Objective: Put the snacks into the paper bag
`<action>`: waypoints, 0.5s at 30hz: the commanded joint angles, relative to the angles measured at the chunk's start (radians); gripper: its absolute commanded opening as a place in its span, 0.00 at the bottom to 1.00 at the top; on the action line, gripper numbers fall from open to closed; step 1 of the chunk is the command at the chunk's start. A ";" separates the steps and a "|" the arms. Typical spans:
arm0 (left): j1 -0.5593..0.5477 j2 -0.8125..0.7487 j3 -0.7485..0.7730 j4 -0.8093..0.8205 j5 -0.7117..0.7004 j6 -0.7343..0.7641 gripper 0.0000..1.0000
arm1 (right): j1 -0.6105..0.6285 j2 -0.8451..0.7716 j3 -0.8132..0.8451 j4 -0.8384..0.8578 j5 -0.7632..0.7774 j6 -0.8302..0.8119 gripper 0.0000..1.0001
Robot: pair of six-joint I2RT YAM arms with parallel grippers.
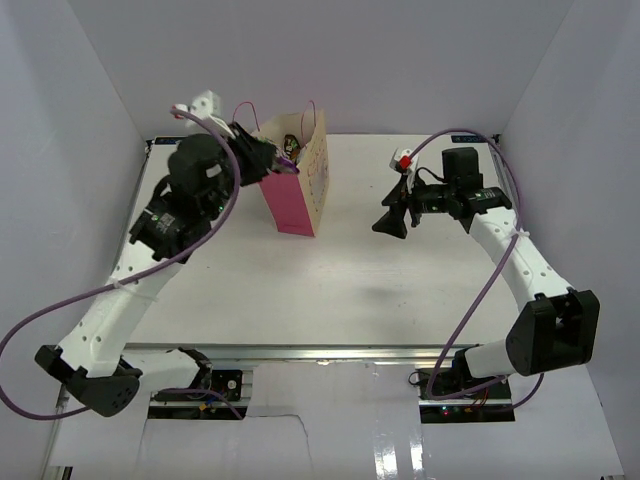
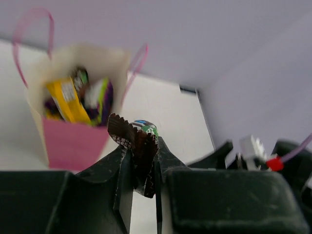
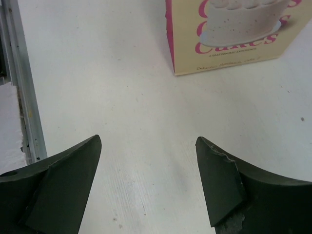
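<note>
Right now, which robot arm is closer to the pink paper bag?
Left. The left end effector hangs at the paper bag's top edge, pinching a brown candy wrapper; the right end effector sits open across the table.

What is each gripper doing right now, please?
Left gripper: closed on a dark brown candy bar.
Right gripper: open, holding nothing.
</note>
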 commanded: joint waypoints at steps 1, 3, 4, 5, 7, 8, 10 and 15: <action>0.087 0.053 0.154 -0.045 -0.124 0.225 0.23 | -0.026 -0.019 -0.024 -0.026 -0.012 -0.034 0.84; 0.116 0.112 0.212 -0.016 -0.105 0.265 0.23 | -0.030 -0.027 -0.042 -0.022 -0.004 -0.029 0.84; 0.133 0.179 0.270 -0.007 -0.093 0.300 0.24 | -0.032 -0.032 -0.047 -0.022 -0.001 -0.029 0.84; 0.139 0.213 0.298 0.002 -0.091 0.316 0.24 | -0.033 -0.038 -0.050 -0.022 0.004 -0.029 0.84; 0.152 0.321 0.385 0.007 -0.082 0.357 0.23 | -0.039 -0.050 -0.056 -0.023 0.028 -0.029 0.85; 0.155 0.354 0.410 0.009 -0.082 0.368 0.23 | -0.044 -0.056 -0.055 -0.025 0.040 -0.029 0.85; 0.169 0.409 0.459 0.007 -0.074 0.388 0.23 | -0.068 -0.074 -0.058 -0.025 0.056 -0.026 0.86; 0.186 0.514 0.488 0.019 -0.006 0.379 0.42 | -0.118 -0.114 -0.076 -0.028 0.067 -0.024 0.89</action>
